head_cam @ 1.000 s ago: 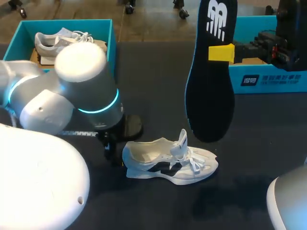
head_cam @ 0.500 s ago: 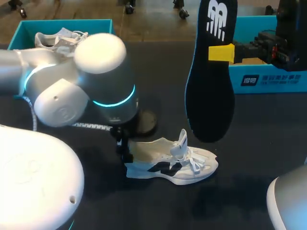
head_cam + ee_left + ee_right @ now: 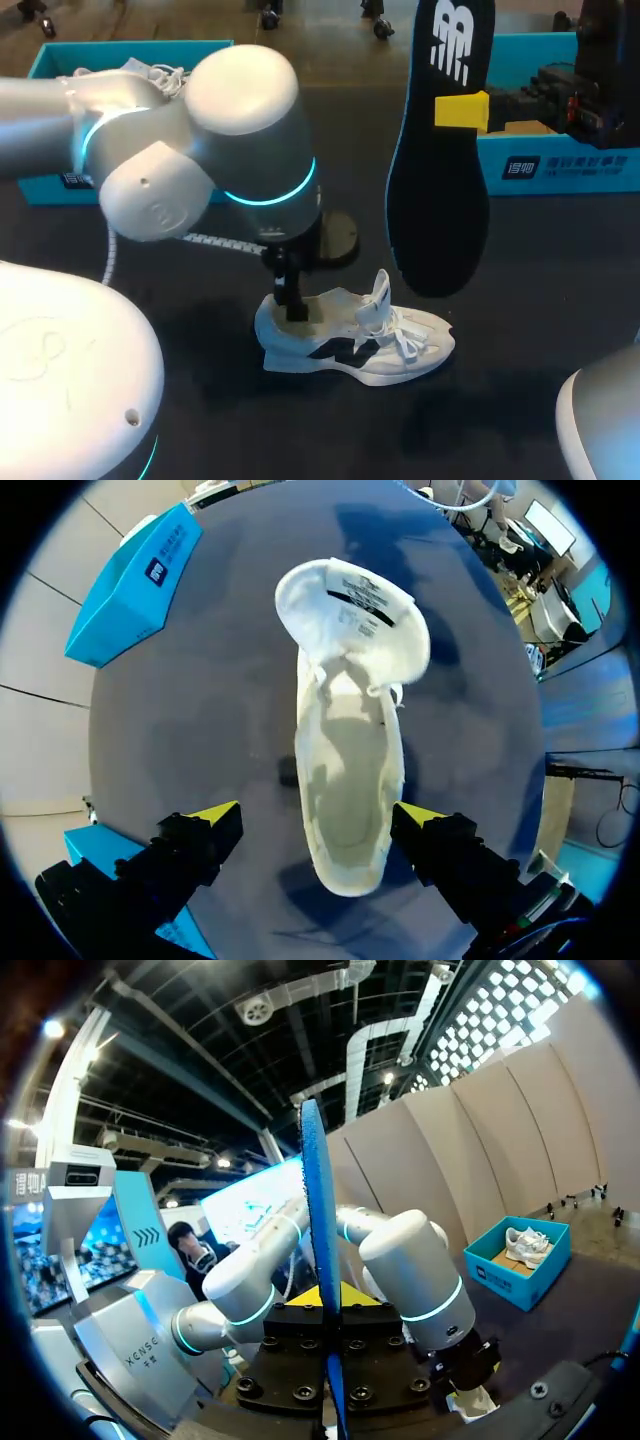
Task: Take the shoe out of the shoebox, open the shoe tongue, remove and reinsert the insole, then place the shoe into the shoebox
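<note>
A white shoe [image 3: 355, 342] with a dark side stripe lies on the black table, tongue [image 3: 378, 295] raised. My left gripper [image 3: 293, 306] hangs open just over its heel opening. In the left wrist view the shoe [image 3: 350, 750] lies below the open gripper [image 3: 318, 818], its heel between the yellow tips without touching them, and its inside looks bare. High at the right, my right gripper [image 3: 462, 110] is shut on the black insole [image 3: 440, 190], which hangs upright above the shoe's toe. From the right wrist the insole [image 3: 318, 1250] shows edge-on between the fingers of that gripper [image 3: 330, 1298].
A teal shoebox [image 3: 50, 62] at the back left holds a second white shoe [image 3: 150, 72], partly hidden by my left arm. Another teal box [image 3: 560, 165] stands at the back right, behind my right arm. Dark tabletop lies bare in front of the shoe.
My left arm has swung to the right, carrying its open gripper from beside the heel to over the heel opening. The right arm and the insole have stayed still.
</note>
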`<state>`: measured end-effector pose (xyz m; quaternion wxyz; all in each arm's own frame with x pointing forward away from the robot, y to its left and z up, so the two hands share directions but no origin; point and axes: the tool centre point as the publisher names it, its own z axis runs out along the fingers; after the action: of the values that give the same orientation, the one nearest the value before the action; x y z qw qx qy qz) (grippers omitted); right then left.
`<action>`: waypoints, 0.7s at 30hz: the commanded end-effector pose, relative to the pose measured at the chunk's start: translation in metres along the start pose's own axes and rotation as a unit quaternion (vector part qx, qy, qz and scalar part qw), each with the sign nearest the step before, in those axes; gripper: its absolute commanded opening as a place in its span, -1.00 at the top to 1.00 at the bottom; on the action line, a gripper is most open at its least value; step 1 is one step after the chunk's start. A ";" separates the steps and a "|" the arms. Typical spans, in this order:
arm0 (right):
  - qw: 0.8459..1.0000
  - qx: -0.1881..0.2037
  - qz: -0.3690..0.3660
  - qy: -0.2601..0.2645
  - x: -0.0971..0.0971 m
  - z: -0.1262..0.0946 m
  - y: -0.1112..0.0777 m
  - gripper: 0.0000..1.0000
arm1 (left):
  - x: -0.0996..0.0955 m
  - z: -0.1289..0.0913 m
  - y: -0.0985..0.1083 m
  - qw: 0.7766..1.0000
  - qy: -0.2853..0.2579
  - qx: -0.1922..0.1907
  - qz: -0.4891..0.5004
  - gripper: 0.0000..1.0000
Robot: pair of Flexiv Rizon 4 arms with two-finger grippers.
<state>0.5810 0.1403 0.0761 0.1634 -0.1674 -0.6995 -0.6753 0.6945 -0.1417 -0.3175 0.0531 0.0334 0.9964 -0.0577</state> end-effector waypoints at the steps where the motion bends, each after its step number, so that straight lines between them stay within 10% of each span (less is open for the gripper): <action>1: 1.000 0.002 0.000 0.002 -0.003 0.004 0.003 1.00 | -0.015 0.020 -0.017 1.000 0.013 -0.006 -0.003 -1.00; 21: 1.000 0.002 0.000 0.002 -0.003 0.004 0.003 1.00 | -0.017 0.066 -0.026 0.999 0.031 -0.003 -0.016 -0.84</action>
<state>0.5810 0.1403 0.0761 0.1634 -0.1674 -0.6994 -0.6753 0.7148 -0.1695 -0.3680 0.0225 0.0200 0.9979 -0.0571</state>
